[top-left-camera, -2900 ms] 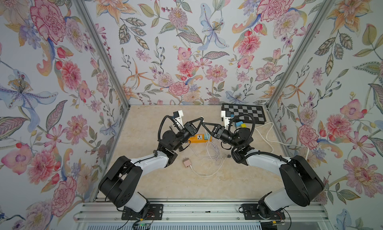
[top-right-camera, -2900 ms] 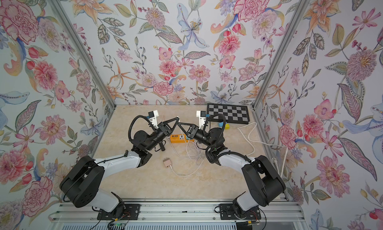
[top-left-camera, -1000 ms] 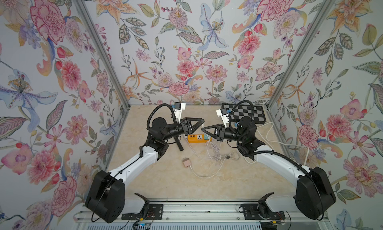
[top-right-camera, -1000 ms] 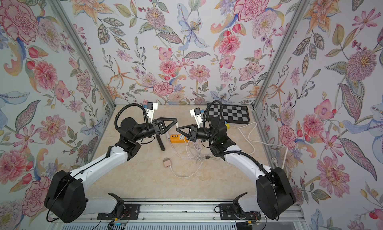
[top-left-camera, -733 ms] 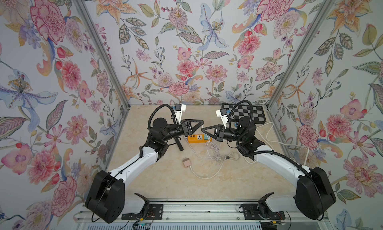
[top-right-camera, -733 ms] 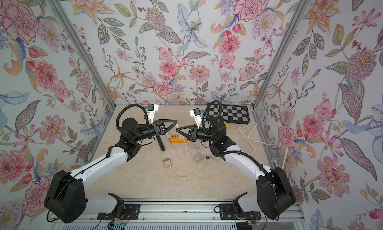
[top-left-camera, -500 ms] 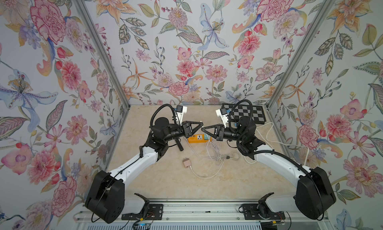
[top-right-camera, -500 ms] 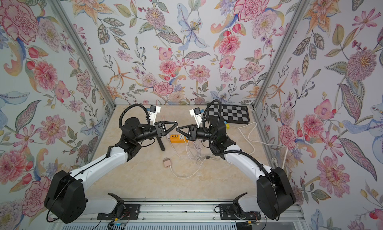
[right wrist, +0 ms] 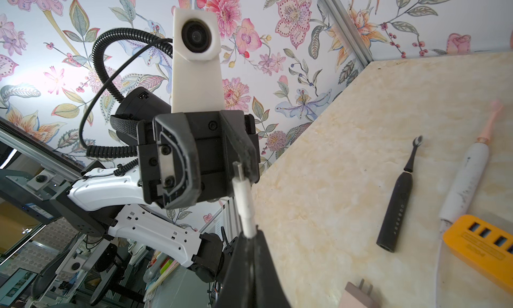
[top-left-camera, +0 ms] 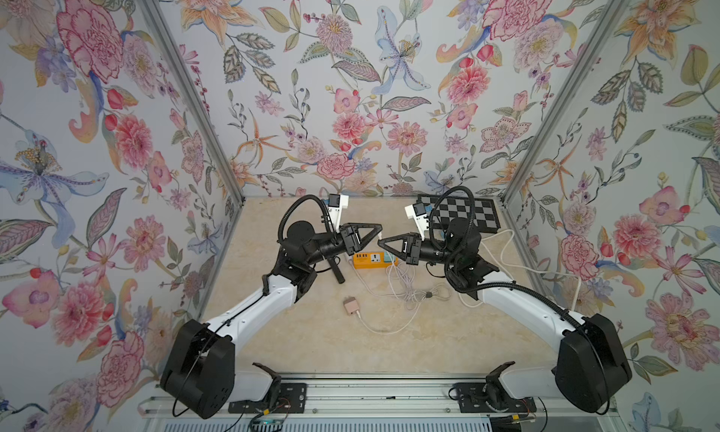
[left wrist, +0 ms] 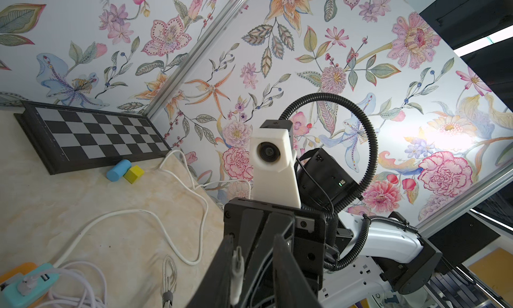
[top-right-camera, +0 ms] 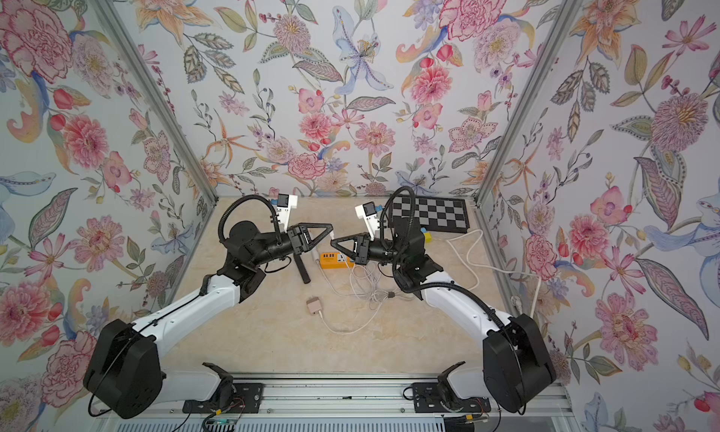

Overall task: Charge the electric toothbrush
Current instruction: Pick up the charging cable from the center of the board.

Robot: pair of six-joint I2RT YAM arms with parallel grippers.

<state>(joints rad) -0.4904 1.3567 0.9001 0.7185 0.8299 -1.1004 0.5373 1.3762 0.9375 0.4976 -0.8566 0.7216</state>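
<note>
**A robot test cell inside a laboratory**

Flowered wallpaper panels (top-left-camera: 350,99) on aluminium posts (top-left-camera: 187,99) close in a marble-look tabletop (top-left-camera: 311,344). Two robot arms (top-left-camera: 253,313) stand on a metal rail (top-left-camera: 350,397), and a checkerboard calibration board (top-left-camera: 463,217) sits in a back corner. Past the open side, the right wrist view shows office chairs (right wrist: 52,267) and a screen (right wrist: 16,287).

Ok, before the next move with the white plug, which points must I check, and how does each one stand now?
1. Right gripper shut on the white plug: ok.
2. Left gripper gripping the plug: not ok; its jaws stand apart and the plug tip lies against one finger.
3. Black toothbrush lying free on the table, nothing on it: ok.
4. Toothbrush charging port facing the plug: cannot tell.
5. Orange power strip in view on the table: ok.
6. Cable loops free of knots: cannot tell.
</note>
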